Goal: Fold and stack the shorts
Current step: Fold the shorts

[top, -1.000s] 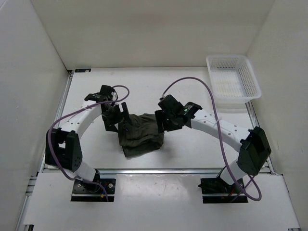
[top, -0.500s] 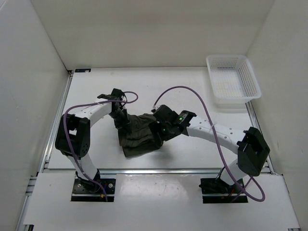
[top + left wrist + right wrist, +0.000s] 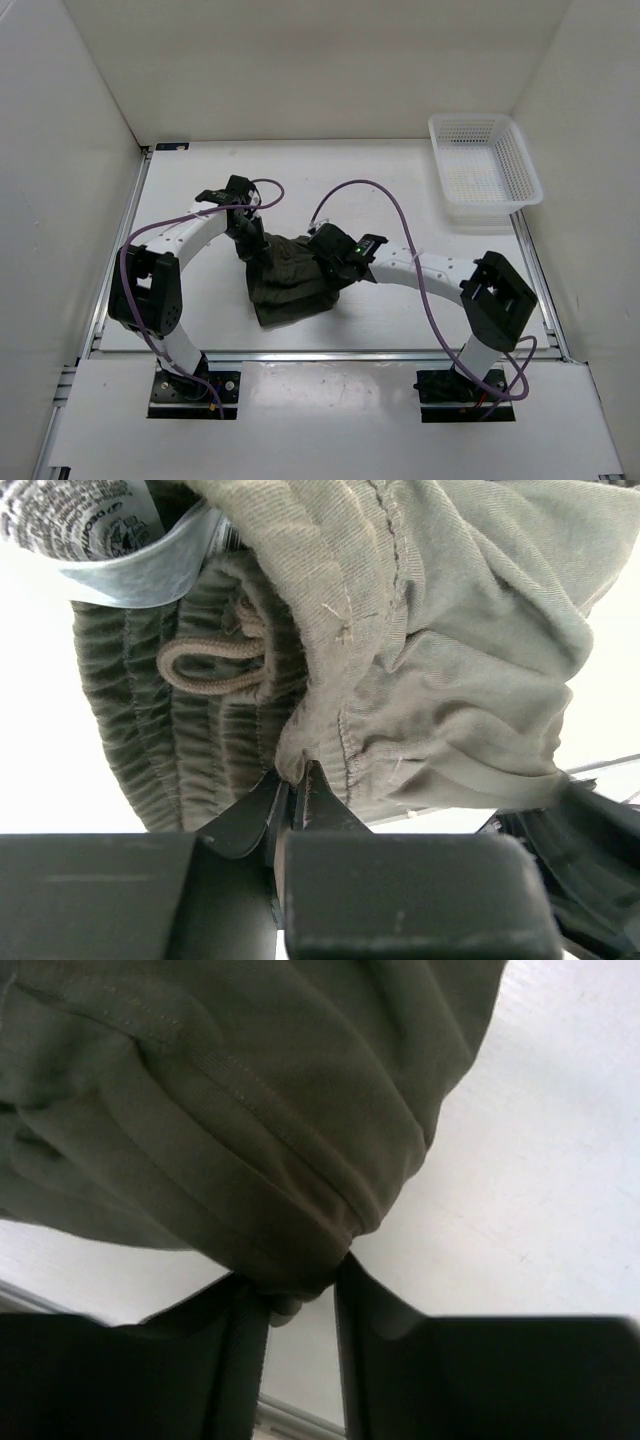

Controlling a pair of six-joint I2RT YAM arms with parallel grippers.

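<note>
I have the dark olive-green soft cloth shorts (image 3: 293, 283) bunched in a heap on the white tabletop (image 3: 390, 190). They sit well apart from the white plastic mesh basket (image 3: 490, 203), to its left and nearer the arm bases. From overhead the heap is nearly as wide as it is long. Its slightly longer axis slants away from the basket toward the near edge.

The left claw (image 3: 256, 250) is on the far corner of the heap, on the side away from the basket. In its wrist view its fingertips are pressed together on a stitched fold of cloth. Only that view shows the gathered waistband with its looped drawstring (image 3: 215, 665) and a white printed label (image 3: 95, 530).

The right claw (image 3: 326, 264) bites the side facing the basket. Its wrist view shows it partly closed, with a rolled hem wedged between the fingers (image 3: 352, 1290).
</note>
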